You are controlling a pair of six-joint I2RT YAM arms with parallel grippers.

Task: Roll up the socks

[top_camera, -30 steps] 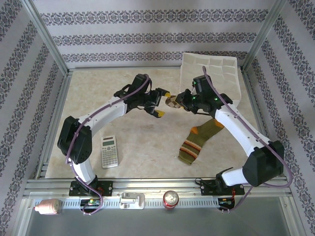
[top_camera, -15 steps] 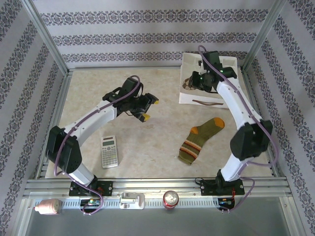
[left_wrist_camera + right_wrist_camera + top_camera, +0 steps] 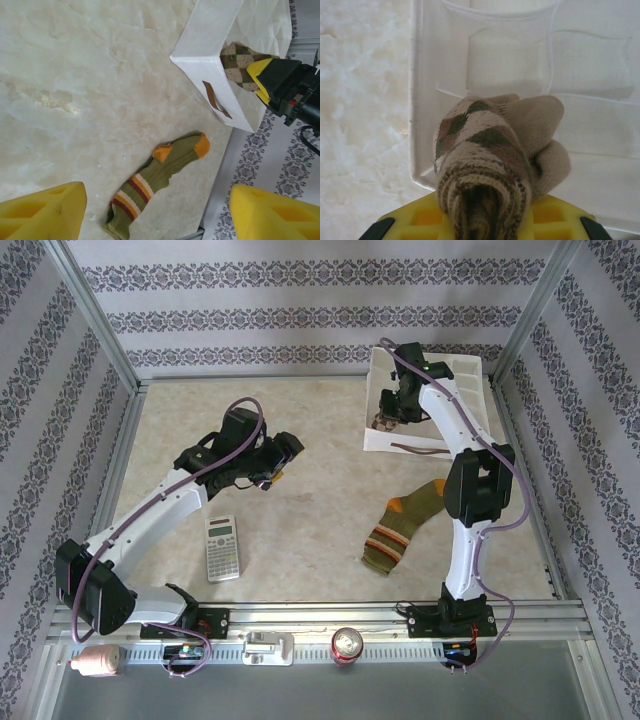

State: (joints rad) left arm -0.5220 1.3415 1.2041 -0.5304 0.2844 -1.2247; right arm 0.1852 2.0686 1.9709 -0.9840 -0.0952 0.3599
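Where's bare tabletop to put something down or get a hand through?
Bare: the near middle between the calculator and the olive sock, and the far-left strip behind the left arm. Crowded: far right, where the right fingers hold the rolled argyle sock over the white box.

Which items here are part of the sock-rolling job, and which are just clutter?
Job:
- argyle sock, rolled, at the white bin
- olive striped sock, lying flat, unrolled

Clutter:
- grey calculator
- drink can
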